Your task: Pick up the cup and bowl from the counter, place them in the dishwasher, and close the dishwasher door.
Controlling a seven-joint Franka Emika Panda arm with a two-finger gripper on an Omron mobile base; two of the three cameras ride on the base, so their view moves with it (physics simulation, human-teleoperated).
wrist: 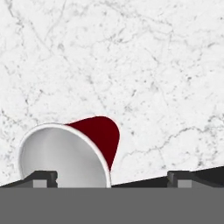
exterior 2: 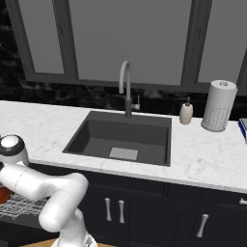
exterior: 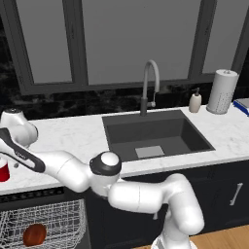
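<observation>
Hand [wrist: 111,178] over white-lined red cup [wrist: 70,153]

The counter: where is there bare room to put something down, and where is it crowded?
The counter is bare between the sink and the arm on the left. In the right base view a bare stretch also lies left of the sink. It is crowded at the right end, around the soap bottle and paper towel roll, and at the cup.

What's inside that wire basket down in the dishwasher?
The reddish-brown bowl sits in the white wire basket. The left part of the basket is cut off by the picture edge, so anything there cannot be seen.
</observation>
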